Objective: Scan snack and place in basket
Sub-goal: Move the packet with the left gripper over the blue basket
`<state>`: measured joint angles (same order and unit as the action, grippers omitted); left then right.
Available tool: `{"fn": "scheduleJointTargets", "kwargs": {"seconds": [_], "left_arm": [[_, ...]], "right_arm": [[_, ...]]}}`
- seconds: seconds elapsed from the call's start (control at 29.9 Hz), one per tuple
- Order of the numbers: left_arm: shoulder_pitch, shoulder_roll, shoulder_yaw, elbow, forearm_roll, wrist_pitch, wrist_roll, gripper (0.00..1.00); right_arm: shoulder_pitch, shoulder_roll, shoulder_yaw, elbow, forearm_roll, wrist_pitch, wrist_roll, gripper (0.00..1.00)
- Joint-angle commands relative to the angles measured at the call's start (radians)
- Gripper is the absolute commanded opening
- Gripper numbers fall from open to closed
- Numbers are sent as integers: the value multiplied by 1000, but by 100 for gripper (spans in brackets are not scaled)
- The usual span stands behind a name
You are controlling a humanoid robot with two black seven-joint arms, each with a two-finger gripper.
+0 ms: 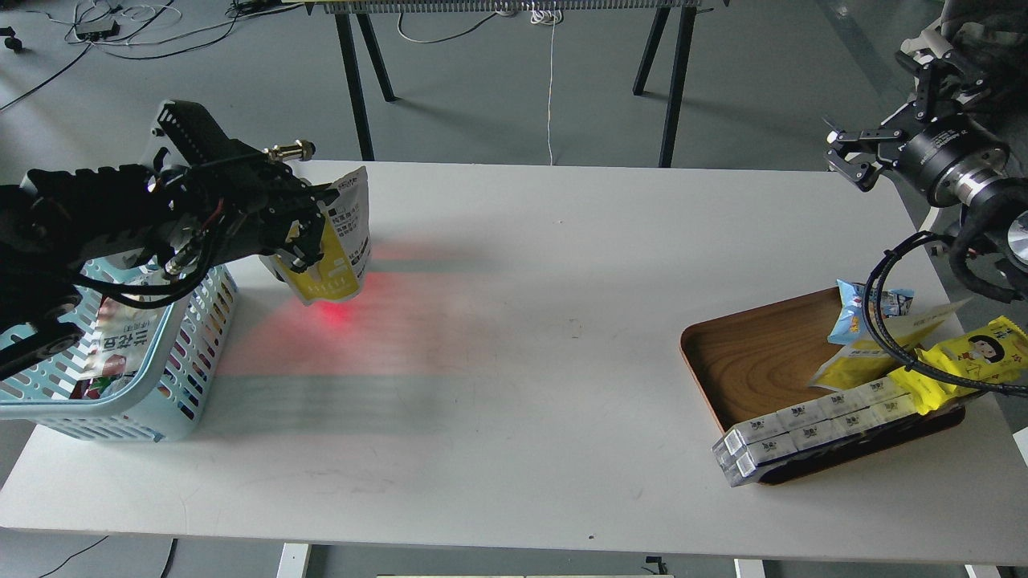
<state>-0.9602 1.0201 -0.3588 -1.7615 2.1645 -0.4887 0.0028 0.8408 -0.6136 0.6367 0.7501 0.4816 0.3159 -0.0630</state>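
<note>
- While the left arm reaches in over the basket, the pouch is pinched in the left gripper; the fingers are pressed onto the pouch's left edge; the pouch is held clear of the table, just right of the basket, tilted, white part up and yellow part down.
- A red glow is cast on the table just under the pouch's lower edge; a fainter red band is spread to either side of it.
- The basket is set at the table's left edge; printed packets are seen inside it through its open top, though they cannot be told apart clearly.
- The right gripper is held high at the far right, well apart from the pouch; its fingers are seen spread, with nothing between them.
- A wooden tray is placed at the table's right; a blue-and-white packet, yellow packs and long white boxes are lying in it; the boxes overhang its near rim.
</note>
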Motion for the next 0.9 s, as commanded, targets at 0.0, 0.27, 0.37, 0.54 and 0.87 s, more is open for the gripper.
{"fn": "scheduleJointTargets", "kwargs": {"seconds": [0.0, 0.27, 0.37, 0.54, 0.87], "left_arm": [[12, -3, 0, 1, -2, 0, -12, 0], [35, -3, -2, -1, -3, 32, -15, 0], [32, 5, -8, 1, -9, 33, -15, 0], [29, 73, -35, -1, -40, 36, -56, 0], [9, 268, -204, 1, -149, 18, -124, 0]], "right_arm": [[-2, 0, 0, 0, 0, 0, 0, 95], [-3, 0, 0, 0, 0, 0, 0, 95], [-2, 0, 0, 0, 0, 0, 0, 95], [-3, 0, 0, 0, 0, 2, 0, 95], [-8, 2, 0, -1, 0, 2, 2, 95]]}}
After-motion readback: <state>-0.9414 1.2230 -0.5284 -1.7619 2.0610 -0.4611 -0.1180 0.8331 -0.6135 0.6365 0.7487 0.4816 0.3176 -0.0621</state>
